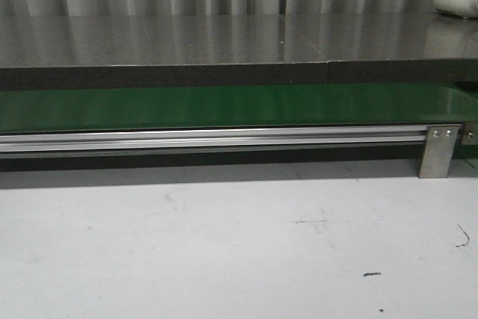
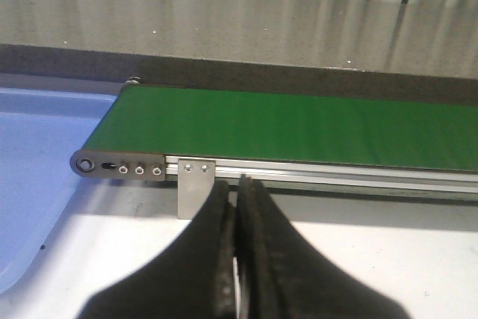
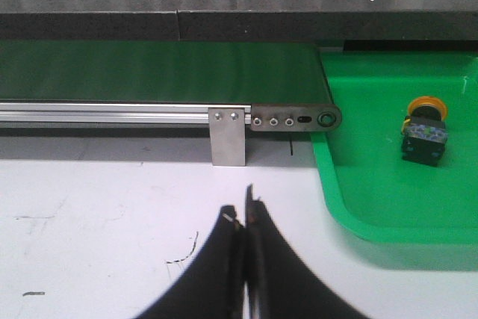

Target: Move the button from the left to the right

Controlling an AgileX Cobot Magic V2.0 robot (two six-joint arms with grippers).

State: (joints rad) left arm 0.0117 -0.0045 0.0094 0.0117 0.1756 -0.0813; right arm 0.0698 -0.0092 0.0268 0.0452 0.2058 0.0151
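Observation:
The button (image 3: 424, 132), with an orange-yellow cap on a black body, lies in the green tray (image 3: 351, 207) in the right wrist view, beyond the conveyor's right end. It does not show in the front view or the left wrist view. My right gripper (image 3: 243, 213) is shut and empty over the white table, short of the conveyor and to the side of the tray. My left gripper (image 2: 235, 183) is shut and empty, just in front of the conveyor rail near its left end. Neither gripper shows in the front view.
A green conveyor belt (image 1: 224, 106) on an aluminium rail (image 1: 209, 140) crosses the scene, with metal brackets (image 1: 438, 151) onto the white table. A blue tray (image 2: 37, 177) lies at the belt's left end. A grey counter (image 1: 224, 39) runs behind.

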